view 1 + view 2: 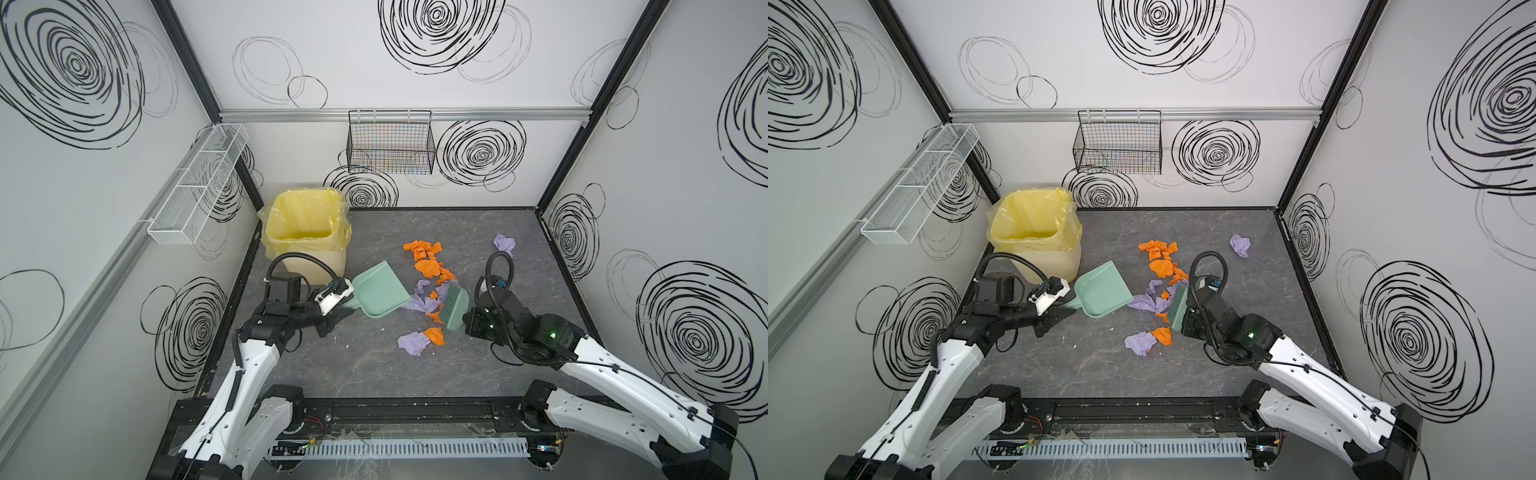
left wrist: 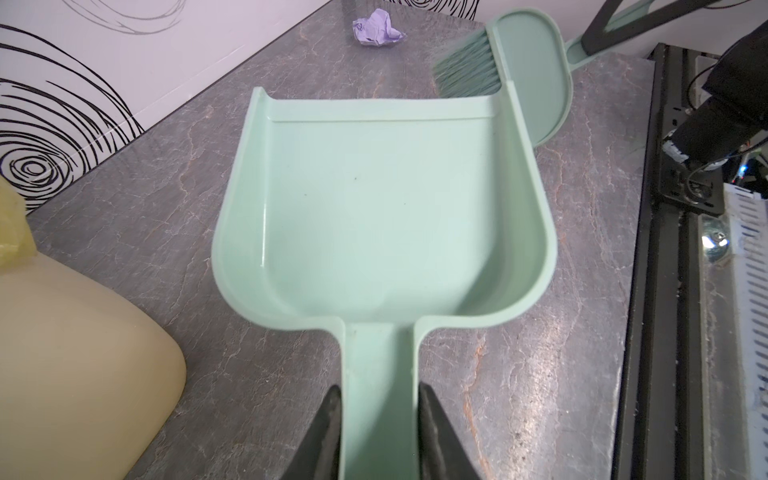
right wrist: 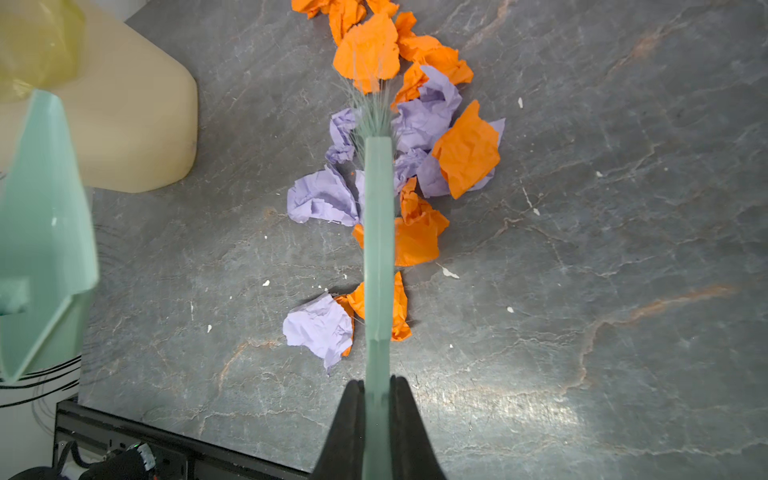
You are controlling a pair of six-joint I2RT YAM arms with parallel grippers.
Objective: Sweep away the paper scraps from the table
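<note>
The lab robot cell I drive remotely, white panel walls printed with black swirls, aluminium rail at twelve o'clock carrying a wire basket, lined bin at ten o'clock, marbled grey table, slotted cable duct at six.

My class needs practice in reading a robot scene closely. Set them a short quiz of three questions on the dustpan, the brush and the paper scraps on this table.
1. True or false: the dustpan already holds some paper scraps.
2. The right gripper is shut on: A the dustpan, B the brush, C a scrap.
3. What colour is the lone scrap that lies apart from the rest, near the far right of the table?

Key: 1 false, the pan is empty. 2 B. 3 lilac.
</note>
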